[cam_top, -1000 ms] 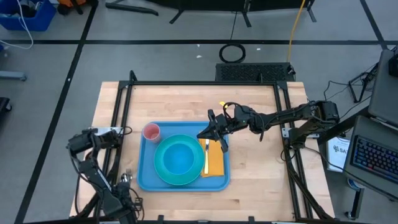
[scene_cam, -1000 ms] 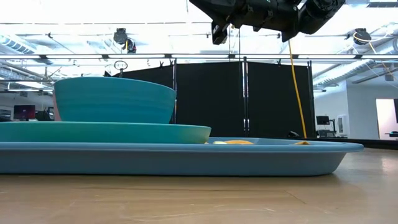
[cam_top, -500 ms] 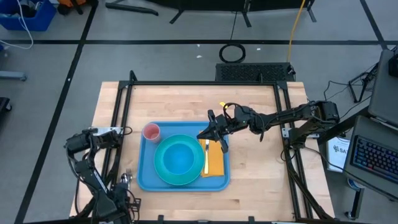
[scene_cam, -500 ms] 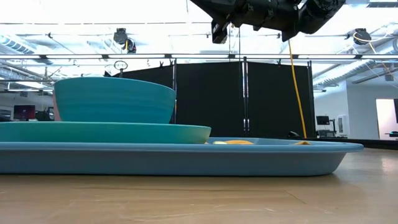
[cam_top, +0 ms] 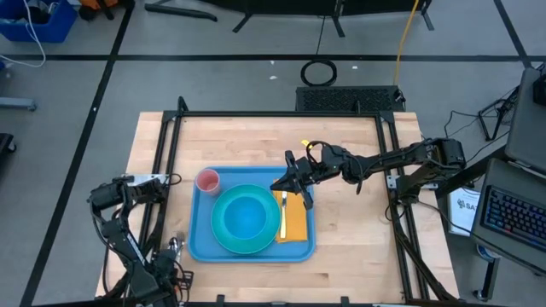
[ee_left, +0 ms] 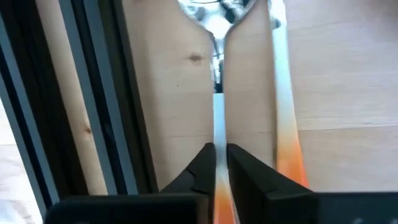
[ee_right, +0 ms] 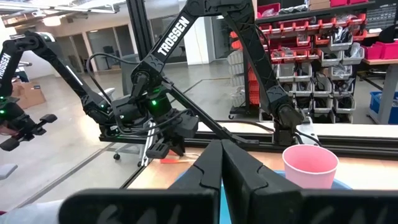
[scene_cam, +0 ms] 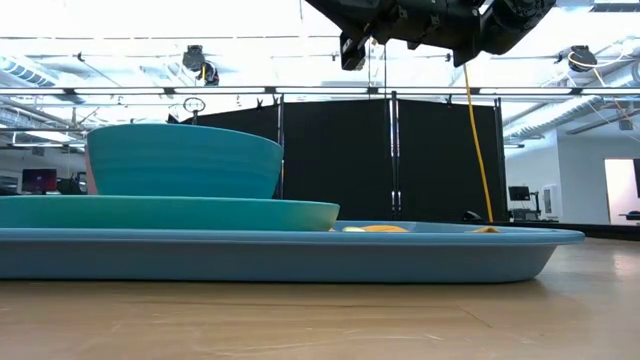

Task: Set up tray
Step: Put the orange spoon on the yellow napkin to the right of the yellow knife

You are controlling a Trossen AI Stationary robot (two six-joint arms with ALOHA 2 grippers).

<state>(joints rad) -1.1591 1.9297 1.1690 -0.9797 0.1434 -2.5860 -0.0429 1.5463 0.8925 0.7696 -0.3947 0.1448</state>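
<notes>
Against the frame a second back, little differs: the left arm at the table's near left corner has shifted slightly, and the silver cutlery beside its gripper sits a touch differently, while the tray's contents and the right arm match. Nearest, the left gripper (cam_top: 173, 249) hangs low at the near left table edge, just off the tray's left end; in its wrist view its fingers (ee_left: 200, 169) are closed on the handle of a spoon (ee_left: 217, 25), whose shiny bowl points away from the wrist and whose handle shows orange near the fingers. Next, the tray (cam_top: 201, 243) lies flat on the wooden table (cam_top: 358, 247), near the middle toward the near edge, its long axis running left to right across the table, short sides facing the arms. On it a teal plate (cam_top: 223, 243) carries a teal bowl (cam_top: 246, 216); right of that an orange napkin (cam_top: 296, 222) holds a yellow utensil (cam_top: 282, 217) laid near to far; a pink cup (cam_top: 207, 181) stands in the far left corner. Farther, the right gripper (cam_top: 293, 181) hovers above the tray's far right part, fingers (ee_right: 211, 168) pressed together, holding nothing.
</notes>
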